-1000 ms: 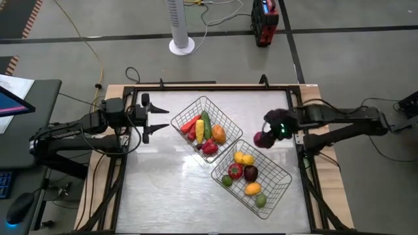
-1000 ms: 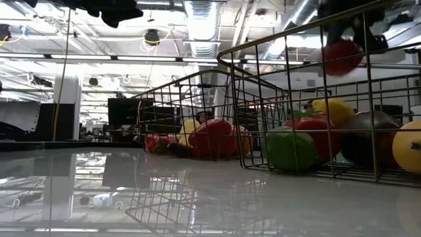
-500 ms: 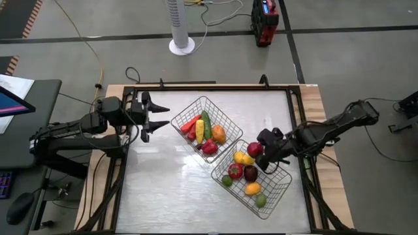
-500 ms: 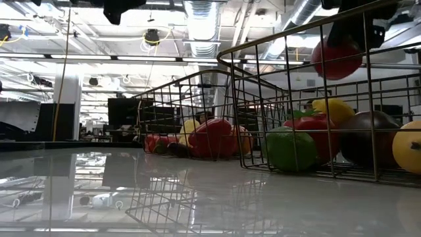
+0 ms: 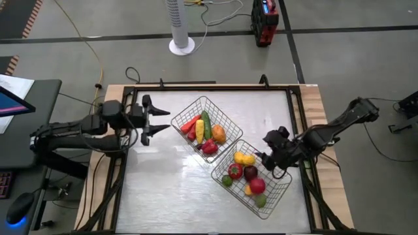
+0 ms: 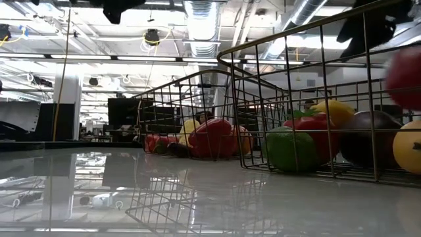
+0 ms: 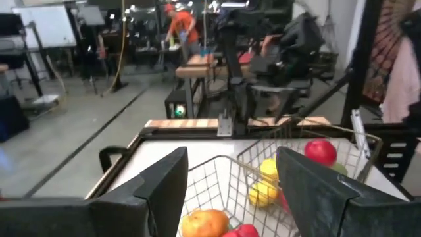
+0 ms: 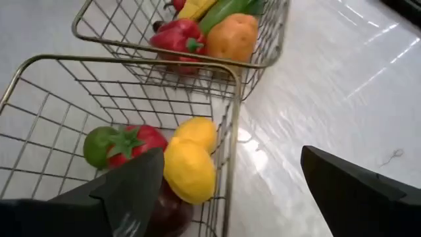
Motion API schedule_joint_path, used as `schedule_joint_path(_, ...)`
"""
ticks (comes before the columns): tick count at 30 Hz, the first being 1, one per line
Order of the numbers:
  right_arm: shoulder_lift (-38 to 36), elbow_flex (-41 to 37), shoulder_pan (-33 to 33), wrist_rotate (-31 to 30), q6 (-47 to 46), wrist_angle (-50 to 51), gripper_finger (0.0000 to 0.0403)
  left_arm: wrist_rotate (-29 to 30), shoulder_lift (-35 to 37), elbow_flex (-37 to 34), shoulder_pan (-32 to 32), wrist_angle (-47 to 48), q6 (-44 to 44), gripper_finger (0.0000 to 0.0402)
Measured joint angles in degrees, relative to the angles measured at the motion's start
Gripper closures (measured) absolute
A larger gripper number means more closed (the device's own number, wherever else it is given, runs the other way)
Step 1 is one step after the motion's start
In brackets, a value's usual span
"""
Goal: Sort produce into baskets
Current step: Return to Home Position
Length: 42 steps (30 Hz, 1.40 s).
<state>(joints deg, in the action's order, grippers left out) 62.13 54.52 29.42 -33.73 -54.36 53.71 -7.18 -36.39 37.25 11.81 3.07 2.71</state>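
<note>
From my end the right gripper [image 5: 268,160] hangs just over the rim of the right basket [image 5: 277,190], fingers spread wide with nothing in them, and the red fruit [image 5: 257,185] is still falling into that basket. The left gripper [image 5: 159,121] sits well away from that basket, past the other basket [image 5: 187,109], fingers apart and empty too

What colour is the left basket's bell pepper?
The bell pepper is red; clearest in right wrist view.

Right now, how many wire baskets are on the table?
2. One basket sits centrally, toward the far edge. The other basket lies beside it, nearer and further right, with the open right gripper over its rim. Nothing suggests a hidden third.
</note>
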Motion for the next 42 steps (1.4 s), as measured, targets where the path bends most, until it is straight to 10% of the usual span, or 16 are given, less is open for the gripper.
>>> schedule_joint_path(14, -22.4, -18.2, -0.8, -7.4, 6.2, -10.4, 0.0026, 4.5, 18.4, -12.3, 1.4, -1.4, 0.1, 0.0189)
schedule_joint_path(30, -59.0, -37.1, -5.6, -10.1, 17.2, -20.5, 0.0027, 4.4, 23.4, -12.3, 3.1, 7.9, -1.4, 0.0254)
schedule_joint_path(42, -62.0, -42.2, -6.4, -12.7, 31.7, -35.0, 0.0027, 1.8, 23.2, -22.6, 3.2, -4.5, -1.9, 0.0268)
